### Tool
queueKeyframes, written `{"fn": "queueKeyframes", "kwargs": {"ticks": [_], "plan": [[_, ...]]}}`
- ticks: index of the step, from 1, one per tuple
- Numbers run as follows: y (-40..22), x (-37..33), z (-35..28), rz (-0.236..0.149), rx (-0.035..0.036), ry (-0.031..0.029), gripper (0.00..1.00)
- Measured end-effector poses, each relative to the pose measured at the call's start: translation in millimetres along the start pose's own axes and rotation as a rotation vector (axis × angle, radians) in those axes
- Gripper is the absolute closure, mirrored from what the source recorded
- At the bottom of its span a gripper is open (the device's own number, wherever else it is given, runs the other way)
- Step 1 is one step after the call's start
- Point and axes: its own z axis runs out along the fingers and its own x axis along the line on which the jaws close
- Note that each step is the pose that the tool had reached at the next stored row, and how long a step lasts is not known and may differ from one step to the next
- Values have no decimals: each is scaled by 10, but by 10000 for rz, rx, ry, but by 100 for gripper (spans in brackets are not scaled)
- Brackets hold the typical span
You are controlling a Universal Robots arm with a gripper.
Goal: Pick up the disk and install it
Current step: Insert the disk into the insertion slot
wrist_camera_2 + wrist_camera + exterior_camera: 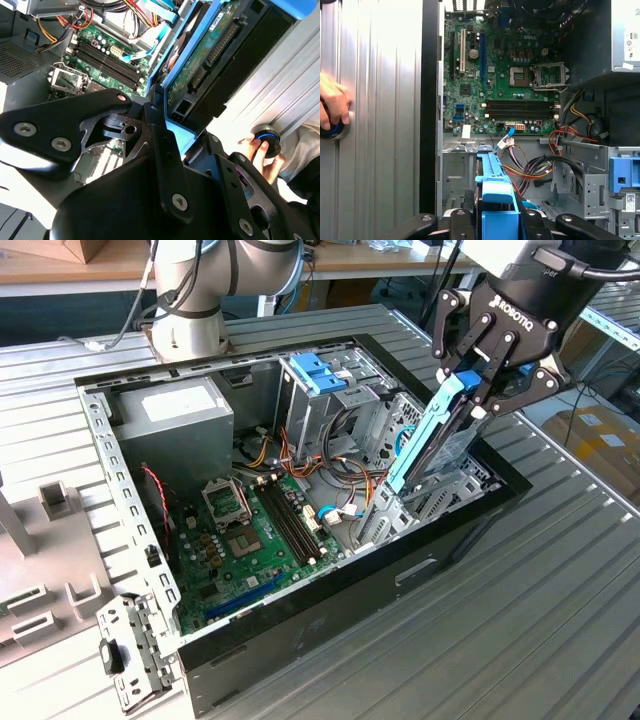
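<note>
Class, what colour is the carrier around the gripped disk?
Bright blue; the carrier shows best in the exterior view.

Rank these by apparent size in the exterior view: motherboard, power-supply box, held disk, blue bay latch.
1. motherboard: largest.
2. power-supply box: second.
3. disk: tilted, nearly edge-on in the claw, so unsure.
4. blue bay latch: smallest.
</note>
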Motion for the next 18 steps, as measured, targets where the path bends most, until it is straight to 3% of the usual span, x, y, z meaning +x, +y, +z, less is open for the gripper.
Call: {"fn": "queueKeyframes", "kwargs": {"ticks": [18], "plan": [[-1, 0, 135, 0, 0, 1, 63]]}}
